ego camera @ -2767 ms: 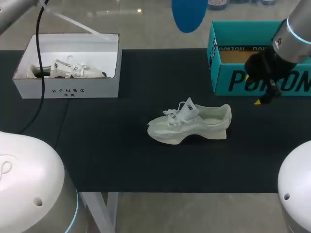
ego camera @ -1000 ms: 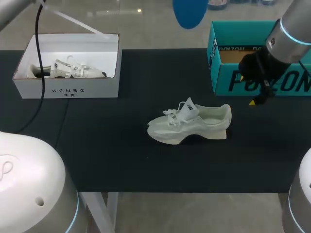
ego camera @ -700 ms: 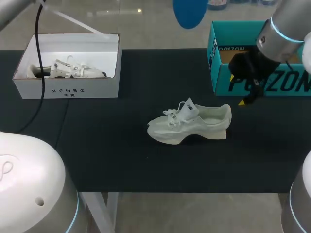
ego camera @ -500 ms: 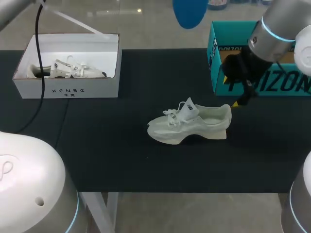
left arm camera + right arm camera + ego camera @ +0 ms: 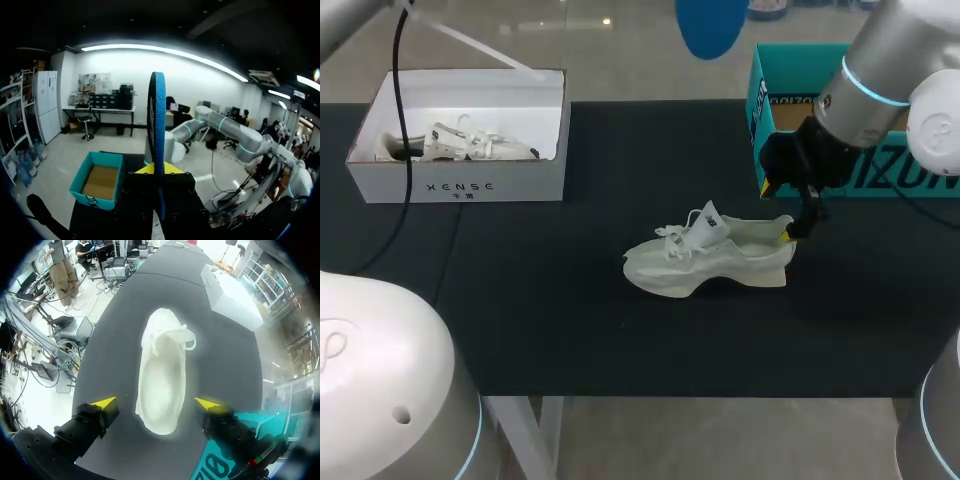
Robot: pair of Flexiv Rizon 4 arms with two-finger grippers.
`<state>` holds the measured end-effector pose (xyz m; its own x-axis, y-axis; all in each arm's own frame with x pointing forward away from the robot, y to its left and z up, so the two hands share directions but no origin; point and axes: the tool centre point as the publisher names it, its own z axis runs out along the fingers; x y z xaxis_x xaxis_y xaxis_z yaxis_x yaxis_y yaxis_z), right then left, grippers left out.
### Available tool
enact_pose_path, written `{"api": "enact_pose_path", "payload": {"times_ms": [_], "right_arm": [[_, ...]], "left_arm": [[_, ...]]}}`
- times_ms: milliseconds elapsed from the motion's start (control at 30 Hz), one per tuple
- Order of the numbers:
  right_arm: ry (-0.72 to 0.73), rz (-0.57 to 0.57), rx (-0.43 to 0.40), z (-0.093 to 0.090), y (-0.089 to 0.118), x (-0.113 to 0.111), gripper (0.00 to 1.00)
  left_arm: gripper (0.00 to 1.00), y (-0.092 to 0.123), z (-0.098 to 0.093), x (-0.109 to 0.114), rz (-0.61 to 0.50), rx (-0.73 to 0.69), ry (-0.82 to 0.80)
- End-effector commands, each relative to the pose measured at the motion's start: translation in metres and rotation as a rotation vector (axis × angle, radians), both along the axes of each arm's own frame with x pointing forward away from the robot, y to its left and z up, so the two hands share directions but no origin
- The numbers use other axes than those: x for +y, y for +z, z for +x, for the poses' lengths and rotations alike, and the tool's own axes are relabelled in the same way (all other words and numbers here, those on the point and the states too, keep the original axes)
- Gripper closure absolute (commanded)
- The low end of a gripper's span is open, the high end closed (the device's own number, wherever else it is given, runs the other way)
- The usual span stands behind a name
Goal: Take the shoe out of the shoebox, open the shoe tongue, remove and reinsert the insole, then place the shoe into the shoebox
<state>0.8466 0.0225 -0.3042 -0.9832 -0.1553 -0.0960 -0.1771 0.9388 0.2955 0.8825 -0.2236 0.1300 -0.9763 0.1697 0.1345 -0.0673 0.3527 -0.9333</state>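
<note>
Head view: 1 shoe [image 5: 710, 255], 2 boxes, 2 arms. The pale shoe stands on its sole about mid-bench [image 5: 570, 310], a bit right of centre. Its long axis runs roughly along the bench's length, toe to the left edge, heel to the right, tongue tab sticking up. The teal shoebox [image 5: 790, 170] sits at the far right corner, open top. The white box [image 5: 460, 185] is at the far left corner w/ a pale laced item [image 5: 460, 145] inside. The right gripper [image 5: 775, 212] hangs just over the shoe's heel, in front of the teal box, fingers spread. The left arm [image 5: 350, 20] enters at the far left corner, and a blue flat piece [image 5: 710, 25] shows high past the far edge.

Left wrist view: the left gripper [image 5: 158, 169] has its fingers pinched on the blue flat piece [image 5: 159, 115], which stands edge-on straight out from them. 1 teal shoebox [image 5: 82, 187] lies below and beside it, brown floor showing.

Right wrist view: the right fingers [image 5: 105, 403] are wide apart, holding nothing. The shoe [image 5: 162, 375] lies between and ahead of them w/ a gap each side. Its heel is nearest the gripper, toe pointing away, long axis in line w/ the fingers. The white box [image 5: 230, 297] is beyond the toe, off to one side; a teal shoebox corner [image 5: 250, 422] shows by one finger.
</note>
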Motion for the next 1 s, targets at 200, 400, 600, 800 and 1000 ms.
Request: {"api": "enact_pose_path", "payload": {"times_ms": [200, 400, 600, 800, 1000], "right_arm": [[0.003, 0.004, 0.015, 0.009, -0.003, 0.014, 0.00], [-0.016, 0.010, 0.019, 0.010, -0.004, 0.018, 0.00], [-0.016, 0.010, 0.019, 0.010, -0.004, 0.018, 0.00], [-0.016, 0.010, 0.019, 0.010, -0.004, 0.018, 0.00], [-0.016, 0.010, 0.019, 0.010, -0.004, 0.018, 0.00]], "left_arm": [[1.00, -0.001, -0.001, 0.001, 0.000, -0.001, 0.002], [1.00, -0.001, -0.001, 0.001, 0.000, -0.001, 0.002], [1.00, -0.001, -0.001, 0.001, 0.000, -0.001, 0.002], [1.00, -0.001, -0.001, 0.001, 0.000, -0.001, 0.002], [1.00, -0.001, -0.001, 0.001, 0.000, -0.001, 0.002]]}}
